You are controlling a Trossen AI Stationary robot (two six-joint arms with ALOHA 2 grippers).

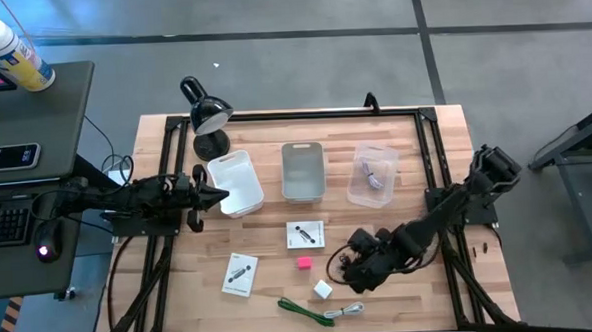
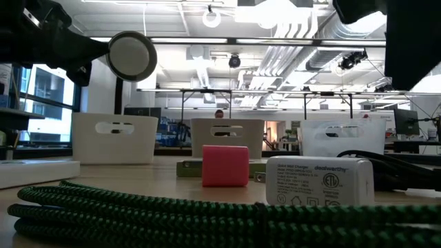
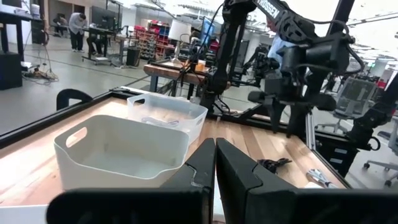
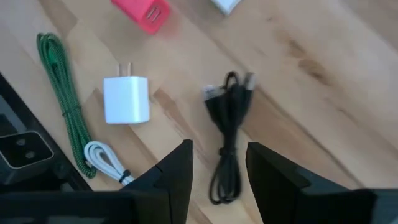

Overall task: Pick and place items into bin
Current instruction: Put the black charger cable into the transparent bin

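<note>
High view: right gripper [image 1: 348, 267] low over the near right of the table [image 1: 452, 309], fingers parted, nothing between them. Right wrist view puts a bundled black cord [image 4: 225, 134] on the wood just ahead of the spread fingers [image 4: 177, 171], not gripped. Near it lie a white cube [image 1: 323, 289], a pink cube [image 1: 303, 263], a green cord [image 1: 300, 310] and a white cord [image 1: 346, 311], all along the near edge. Two white flat packets rest on the wood, one mid-table [image 1: 305, 234], one nearer and to the left [image 1: 241, 274]. Three bins sit in a row at the far side: white bin [image 1: 236, 182], grey bin [image 1: 302, 171], clear bin [image 1: 372, 174] with something small inside. Left gripper [image 1: 217, 196] clenched, empty, beside the white bin.
</note>
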